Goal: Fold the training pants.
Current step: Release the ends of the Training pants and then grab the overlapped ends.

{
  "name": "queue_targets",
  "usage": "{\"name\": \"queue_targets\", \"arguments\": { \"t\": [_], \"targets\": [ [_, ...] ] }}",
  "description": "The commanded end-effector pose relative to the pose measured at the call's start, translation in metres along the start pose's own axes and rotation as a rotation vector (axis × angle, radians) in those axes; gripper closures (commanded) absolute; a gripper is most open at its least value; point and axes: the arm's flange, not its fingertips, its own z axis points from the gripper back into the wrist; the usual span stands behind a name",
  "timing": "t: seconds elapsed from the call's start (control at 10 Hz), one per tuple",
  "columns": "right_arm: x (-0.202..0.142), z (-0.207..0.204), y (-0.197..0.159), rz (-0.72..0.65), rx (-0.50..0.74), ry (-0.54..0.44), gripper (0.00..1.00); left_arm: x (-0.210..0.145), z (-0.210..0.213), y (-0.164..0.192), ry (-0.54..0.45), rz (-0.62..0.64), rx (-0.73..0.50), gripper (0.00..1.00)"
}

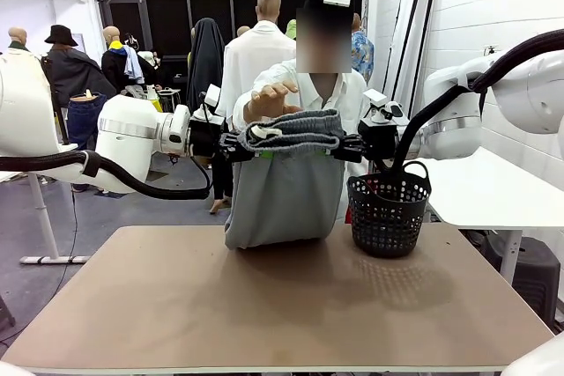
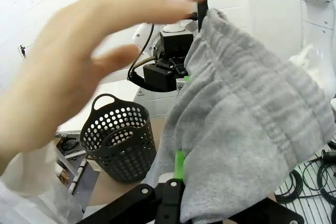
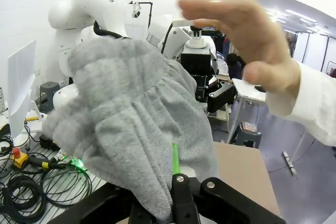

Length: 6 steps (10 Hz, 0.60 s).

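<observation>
The training pants (image 1: 284, 191) hang by the waistband between the left claw (image 1: 236, 148) and right claw (image 1: 346, 146), both clenched on it, the front view placing their lower edge at the surface (image 1: 264, 305) beside the black basket (image 1: 388, 209), the wrist views a green pad (image 2: 179, 163) pressed into the fabric under a person's open hand (image 3: 252, 40).

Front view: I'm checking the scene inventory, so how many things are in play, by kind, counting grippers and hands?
Training pants: 1
Black basket: 1
Grippers: 2 (left gripper, right gripper)
Person's hand: 1
Table: 1
Total: 6
</observation>
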Motion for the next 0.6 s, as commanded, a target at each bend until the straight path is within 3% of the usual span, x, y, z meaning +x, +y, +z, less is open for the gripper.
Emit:
{"name": "queue_targets", "arguments": {
  "t": [0.0, 0.5],
  "targets": [
    [0.0023, -0.0011, 0.0012, 0.002, 0.001, -0.013, 1.00, 0.0023, 0.0005, -0.0053, -0.022, -0.012, 0.010, 1.00],
    [0.0023, -0.0011, 0.0012, 0.002, 0.001, -0.013, 1.00, 0.0023, 0.0005, -0.0053, -0.022, -0.012, 0.010, 1.00]
  ]
}}
